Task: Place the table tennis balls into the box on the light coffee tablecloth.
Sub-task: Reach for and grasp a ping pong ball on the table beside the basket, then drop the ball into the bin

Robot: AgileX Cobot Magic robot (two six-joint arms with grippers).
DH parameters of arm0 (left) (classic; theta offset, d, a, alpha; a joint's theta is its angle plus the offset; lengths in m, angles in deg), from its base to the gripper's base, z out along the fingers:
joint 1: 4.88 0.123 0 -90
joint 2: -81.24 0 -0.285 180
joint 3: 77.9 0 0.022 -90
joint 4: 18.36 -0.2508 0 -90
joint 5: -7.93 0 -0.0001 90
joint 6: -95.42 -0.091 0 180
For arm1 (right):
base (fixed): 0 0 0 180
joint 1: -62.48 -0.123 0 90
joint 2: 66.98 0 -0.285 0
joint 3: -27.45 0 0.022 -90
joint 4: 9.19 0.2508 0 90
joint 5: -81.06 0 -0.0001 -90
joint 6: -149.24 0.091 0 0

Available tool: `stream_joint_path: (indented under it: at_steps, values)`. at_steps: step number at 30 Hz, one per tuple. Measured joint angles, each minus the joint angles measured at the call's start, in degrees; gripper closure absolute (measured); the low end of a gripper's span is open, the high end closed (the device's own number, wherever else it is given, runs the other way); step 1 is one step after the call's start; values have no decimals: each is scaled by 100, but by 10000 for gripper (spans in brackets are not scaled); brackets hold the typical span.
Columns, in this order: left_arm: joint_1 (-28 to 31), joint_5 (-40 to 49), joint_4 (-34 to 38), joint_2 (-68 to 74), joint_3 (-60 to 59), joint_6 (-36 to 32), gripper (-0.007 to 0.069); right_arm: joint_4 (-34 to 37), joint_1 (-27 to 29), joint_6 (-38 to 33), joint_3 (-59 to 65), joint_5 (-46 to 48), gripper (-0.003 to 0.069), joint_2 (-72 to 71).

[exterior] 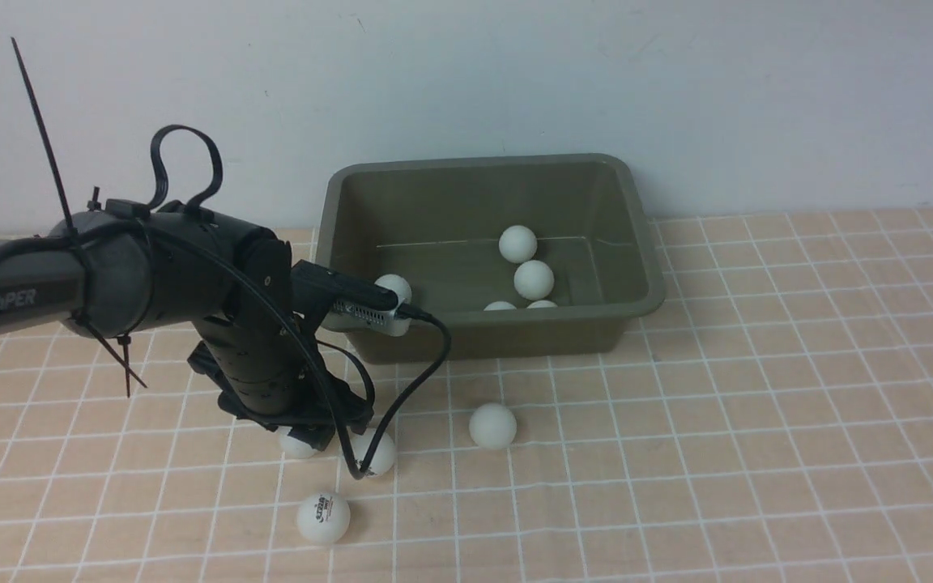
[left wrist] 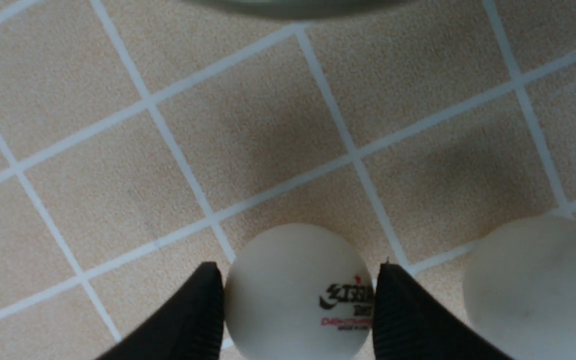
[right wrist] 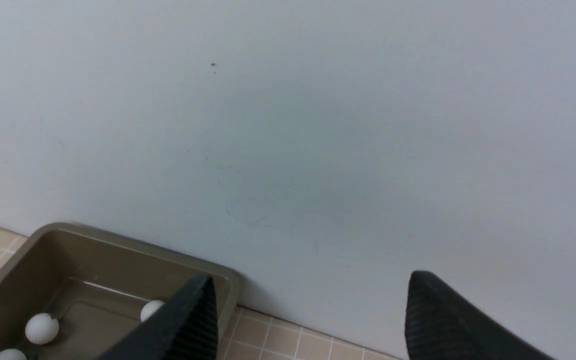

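Now: L tool (left wrist: 299, 265) appears pinching logo ball (left wrist: 295, 300) on tablecloth (left wrist: 118, 170); box (exterior: 515, 334) lies fwd-right of it, close; L arm (exterior: 151, 271) nearer. R tool (right wrist: 312, 278) spread, empty.

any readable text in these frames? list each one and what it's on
"PiPER": white lettering on the left arm.
Black logo with a red star on the table tennis ball between the left gripper's fingers: partly hidden, not readable. The small lines under it are blurred.
Red and black print on the nearest ball: too small to read.
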Motion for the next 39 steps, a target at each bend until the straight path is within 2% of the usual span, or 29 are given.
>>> stream_joint_path:
  at_steps: [3, 9, 13, 18, 21, 24, 29, 33, 39]
  values:
    - [0, 151, -167, -49, 0, 0, 314, -107, 0, 5, 290, 0, 195, -308]
    - [0, 680, -423, -681, 138, 96, 315, -607, 0, 38, 1864, -5, 195, -1239]
    - [-82, 678, -272, -1235, 718, 83, 315, -812, 0, 84, 3888, -5, 195, -2175]
    - [-212, 277, 83, -989, 1465, -148, 315, -762, 0, 101, 5825, -256, 195, -2843]
    - [-212, 212, 223, -647, 1850, -162, 315, -641, 0, 107, 6540, -312, 195, -3034]
    - [-212, 327, 450, 82, 2532, -224, 315, -108, 0, 84, 7418, -365, 195, -3266]
    - [-212, 754, 862, 1091, 3555, -682, 315, 872, 0, -296, 8035, -415, 195, -3562]
    - [-212, 955, 1098, 1697, 4318, -880, 315, 1385, 0, -507, 8168, -415, 195, -3796]
    - [-212, 1428, 1201, 2187, 4897, -790, 265, 1507, 0, -557, 8168, -434, 195, -3977]
